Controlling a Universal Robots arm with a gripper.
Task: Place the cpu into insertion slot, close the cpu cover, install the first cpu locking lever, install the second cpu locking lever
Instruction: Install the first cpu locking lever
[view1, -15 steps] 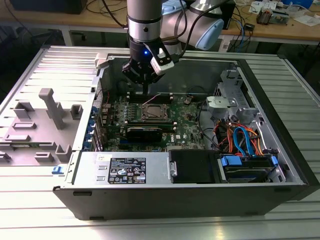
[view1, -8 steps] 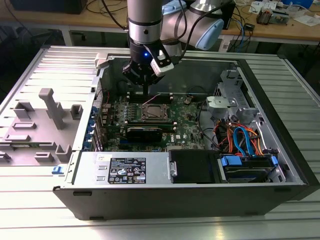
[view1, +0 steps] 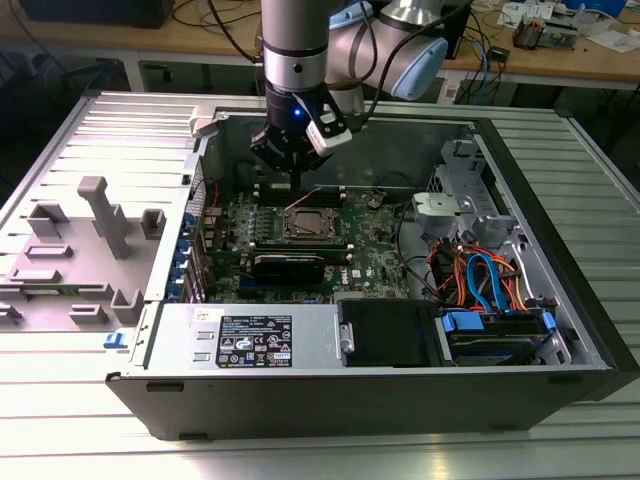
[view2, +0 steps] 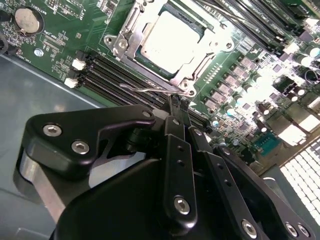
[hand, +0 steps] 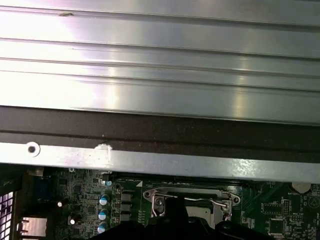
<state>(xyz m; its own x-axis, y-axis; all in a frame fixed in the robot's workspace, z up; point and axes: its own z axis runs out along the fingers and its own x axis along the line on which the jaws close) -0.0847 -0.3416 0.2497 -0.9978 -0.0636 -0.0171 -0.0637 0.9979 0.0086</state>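
Our gripper (view2: 172, 107), fingers pressed together, sits by a raised locking lever (view2: 150, 90); we judge cpu (view2: 167, 37) seated, cpu cover (view2: 200, 62) down, levers left.

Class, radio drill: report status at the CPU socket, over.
Gripper shut, tips at a wire locking lever. Cpu seated in insertion slot, cpu cover down. Nothing in the way.

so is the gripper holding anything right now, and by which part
It cannot be told. The gripper has its tips at a thin wire locking lever beside the cpu cover, but contact is unclear.
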